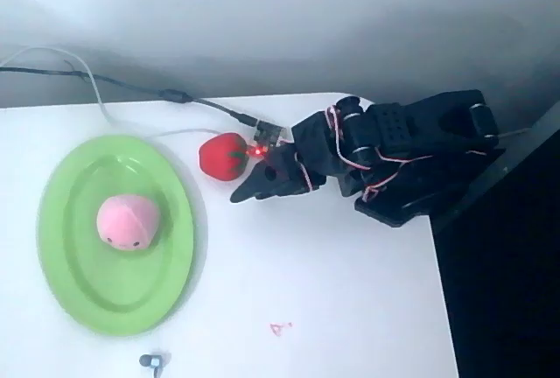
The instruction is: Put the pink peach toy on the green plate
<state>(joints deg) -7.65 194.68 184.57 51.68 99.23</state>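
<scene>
The pink peach toy rests on the green plate, near the plate's middle, at the left of the table in the overhead view. My black gripper is well to the right of the plate, its dark fingers pointing left and about half open with nothing between them. The tip sits just right of and below a red strawberry-like toy.
The red strawberry-like toy lies on the white table beside the gripper. Cables run along the table's back edge to a small board with a red light. The table's right edge drops off near the arm base. A small grey object lies at the front.
</scene>
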